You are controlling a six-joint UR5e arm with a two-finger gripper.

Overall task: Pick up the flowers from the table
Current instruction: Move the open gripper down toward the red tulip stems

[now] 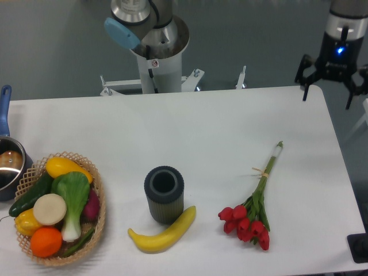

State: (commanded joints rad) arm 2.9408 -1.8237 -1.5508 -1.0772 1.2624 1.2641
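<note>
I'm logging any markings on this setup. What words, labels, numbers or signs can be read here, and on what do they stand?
No words or numbers are readable anywhere in this view.
Small round red-and-white sticker on the robot base column: a sign of some kind, too small to read.
Blue light above the hand: a lamp, no text.
Flowers, vase, banana, basket: no labels visible.

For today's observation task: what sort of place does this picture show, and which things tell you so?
Probably a robotics lab or test bench: a robot arm's base is mounted behind a white table, a gripper hangs open near its corner, and flowers and a banana lie out like props.
</note>
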